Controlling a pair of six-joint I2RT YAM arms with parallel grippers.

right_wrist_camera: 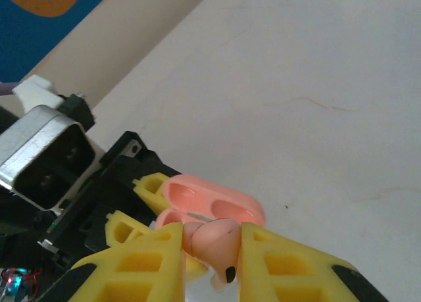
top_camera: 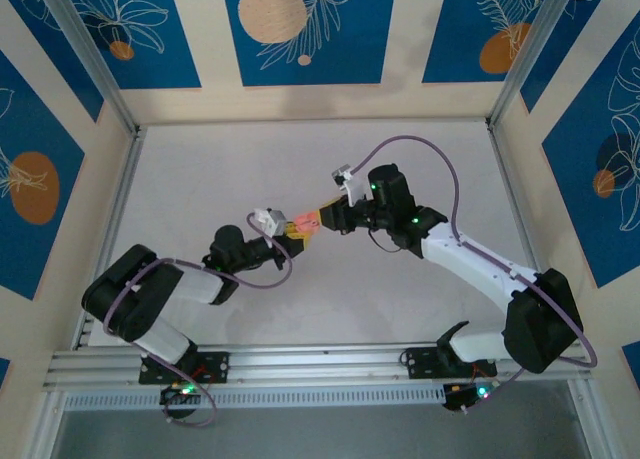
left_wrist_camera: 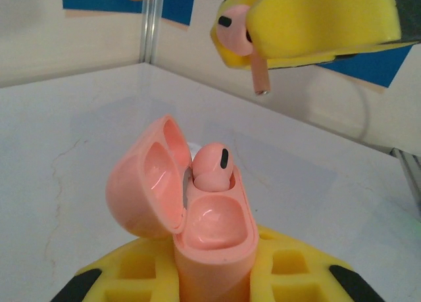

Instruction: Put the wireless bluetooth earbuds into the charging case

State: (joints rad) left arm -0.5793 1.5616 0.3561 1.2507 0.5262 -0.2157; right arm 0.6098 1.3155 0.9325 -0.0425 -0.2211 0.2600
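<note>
Nearest, the case (left_wrist_camera: 212, 249) is clamped upright in the left gripper (left_wrist_camera: 214, 282), which is closed on its lower body. Its lid (left_wrist_camera: 146, 183) is swung open to the left. Of its two sockets, the near socket (left_wrist_camera: 214, 220) is seen bare, while the far one is filled by the seated earbud (left_wrist_camera: 212, 165). Above and beyond, apart from the case, the second earbud (left_wrist_camera: 237, 31) is pinched by its head in the right gripper (right_wrist_camera: 210, 252), with its stem (left_wrist_camera: 261, 75) pointed down. Behind both, the pale table (left_wrist_camera: 66, 151) and the patterned wall (left_wrist_camera: 39, 45) are seen.

Several risks can be judged from here. The stem is hung over the far side of the case, not over the bare socket, so if it is lowered without being drawn nearer, the seated earbud would likely be struck and perhaps unseated. The rounded head is held over little surface, so the earbud could be twisted or let slip by any sideways push at the socket's rim, and it would be dropped to the table. The lid could be knocked shut by a low approach from the left. If too much downward force is applied, the case could be pushed down through the left grip.
</note>
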